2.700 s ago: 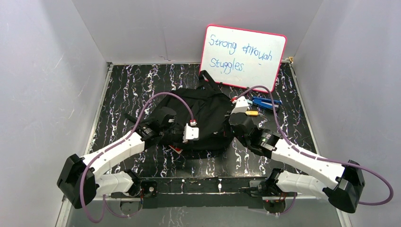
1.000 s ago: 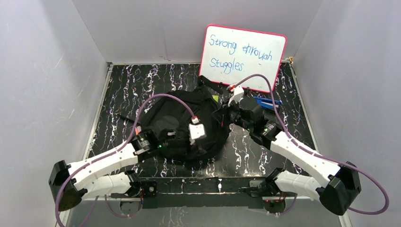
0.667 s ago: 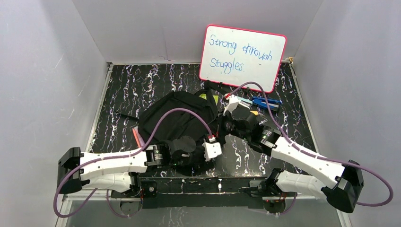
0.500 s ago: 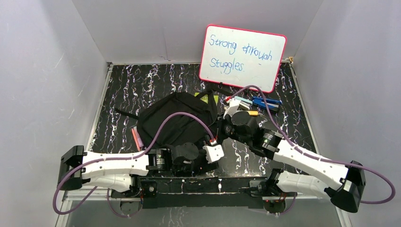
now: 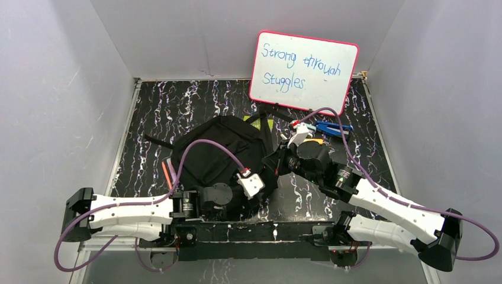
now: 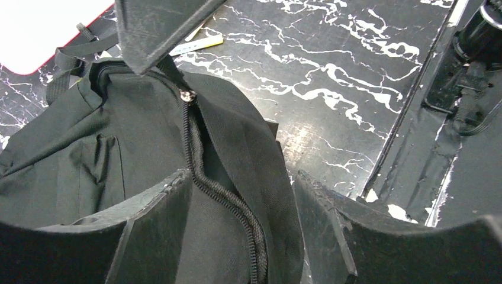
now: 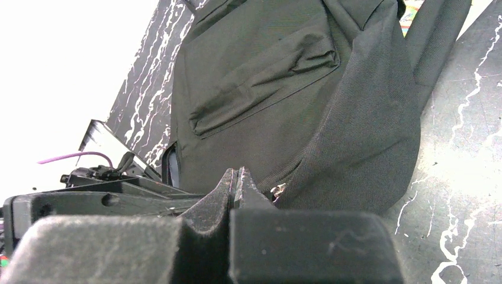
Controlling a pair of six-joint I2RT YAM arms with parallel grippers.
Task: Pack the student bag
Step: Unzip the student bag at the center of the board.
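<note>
Two arms reach the soft black fabric student bag [image 5: 213, 151] lying mid-table. Nearest, the left gripper [image 6: 237, 198] stands spread, its fingers astride the bag's zip [image 6: 198, 163]. At the bag's right edge the right gripper [image 7: 237, 177] is clenched tight; whether it pinches anything I cannot tell. Beyond the bag leans a red-framed whiteboard [image 5: 305, 71].

Legible text: one item, seen in the top external view

Carrier: whiteboard [image 5: 305, 72] with a white face and a red frame, standing at the far side of the surface [image 5: 177, 100] against the back wall [image 5: 195, 35]

Medium: blue marker, handwritten, two lines

Line 1: "Strong through"

Line 2: "Stuggles", spelt as written, followed by a small mark resembling a full stop

Layout: both lines start near the left edge of the face; line 1 runs almost to the right edge, line 2 ends about mid-width
</note>
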